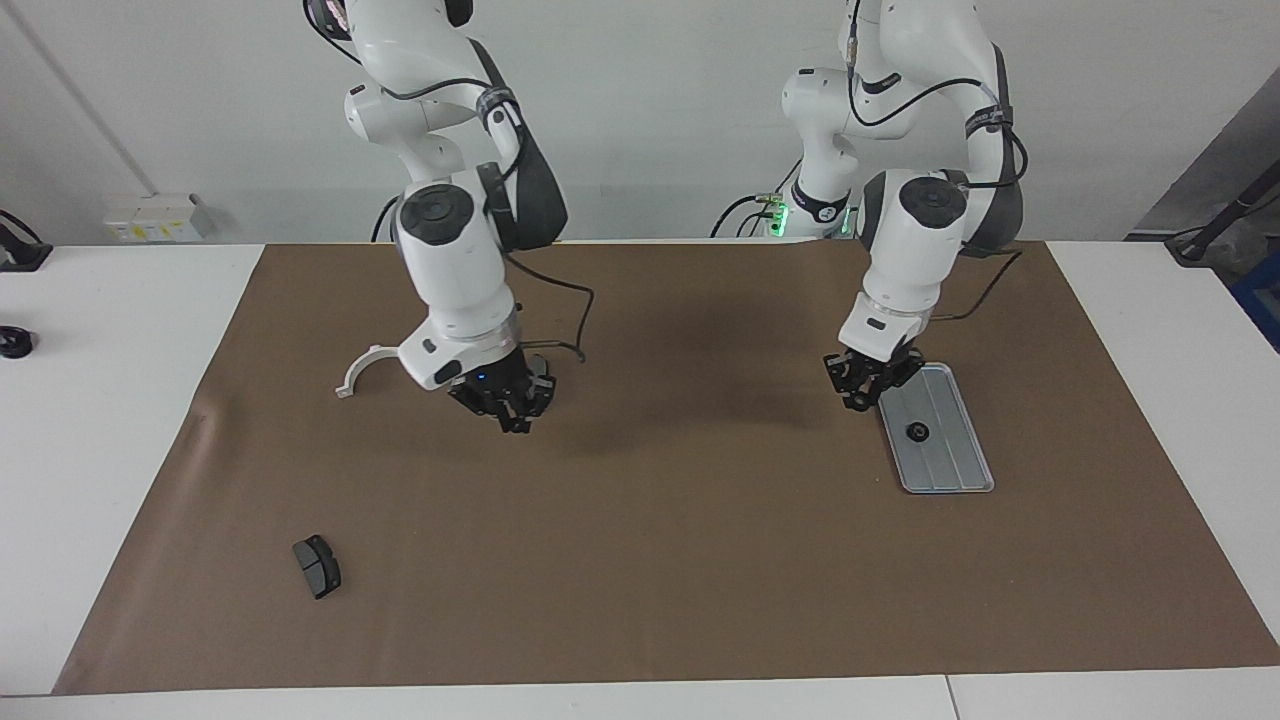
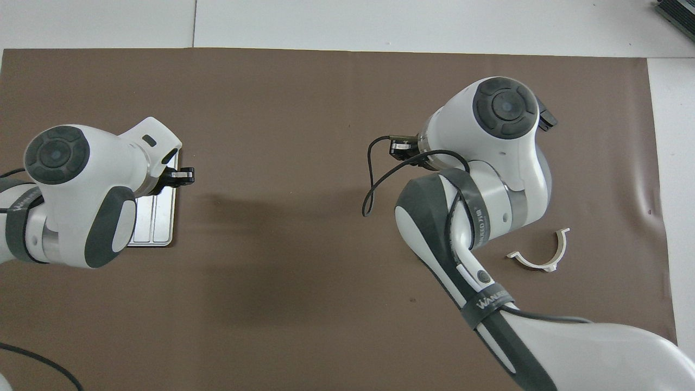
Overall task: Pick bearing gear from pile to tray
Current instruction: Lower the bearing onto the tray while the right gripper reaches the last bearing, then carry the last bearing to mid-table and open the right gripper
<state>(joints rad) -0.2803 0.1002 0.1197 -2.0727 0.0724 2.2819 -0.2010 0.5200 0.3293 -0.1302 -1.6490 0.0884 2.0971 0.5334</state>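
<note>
Fingertips, right gripper [image 1: 512, 416]: partly open, most likely holding a brake pad.
Fingertips, left gripper [image 1: 862, 398]: partly open, most likely holding something; whether a gear cannot be told.
Left gripper position: raised over the tray [image 1: 952, 470] rim on the long side facing the mat's middle, not over the tray's middle.
Right gripper position: raised over the mat [image 1: 660, 560], well apart from the tray, toward the right arm's end; arm moving.
Task thing: one bearing gear [image 1: 915, 431] lies in the tray, about mid-length.
Risk 1: if a gear is carried and released here, the rim could be struck and the gear dropped onto the mat.
Risk 2: round part, so rolling along the tray's grooves or knocking the lying gear is to be expected.
Risk 3: the tray could be nudged if the descent is made at the rim.
Count, gears: one seen.
Count, trays: one.
Count, brake pads: one brake pad [image 1: 317, 566] seen on the mat, well apart from the tray.
Count, brackets: one white half-ring bracket [image 1: 362, 368], beside the right gripper.
</note>
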